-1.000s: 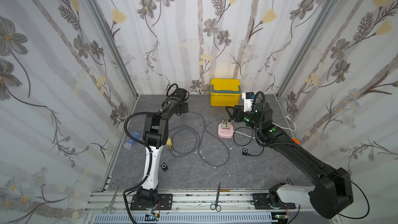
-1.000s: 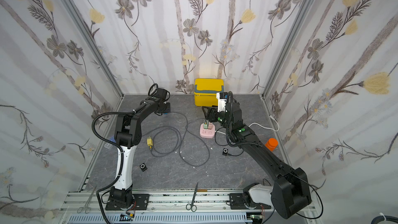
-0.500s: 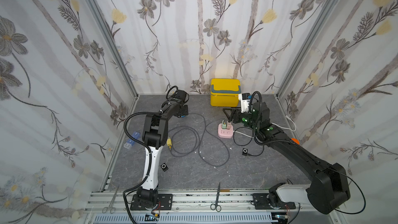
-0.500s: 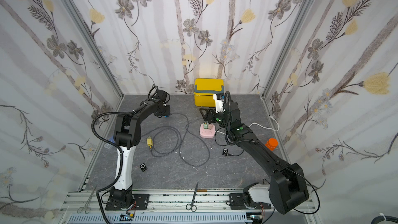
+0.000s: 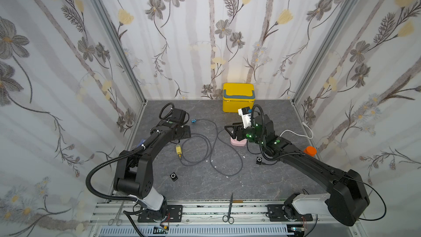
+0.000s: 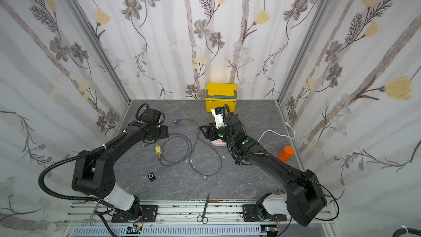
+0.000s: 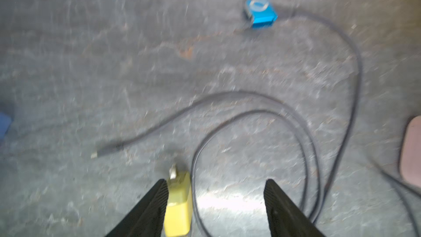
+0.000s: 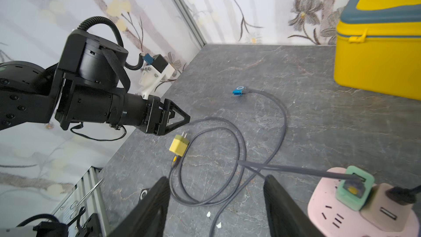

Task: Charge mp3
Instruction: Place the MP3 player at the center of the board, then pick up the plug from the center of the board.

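Though narrower earlier, left claw [image 7: 215, 182] now open, clear of blue mp3 [image 7: 262, 14] — right claw [image 8: 217, 178] open, empty.

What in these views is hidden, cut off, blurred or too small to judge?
- Pink power strip: mostly hidden under the right pincer and wrist in both top views; cut by the edge in the left wrist view.
- Blue mp3 socket: blurred in the left wrist view, too small elsewhere; cable seating unclear.
- Yellow charger: blurred and partly behind one finger of the left pincer in the left wrist view.
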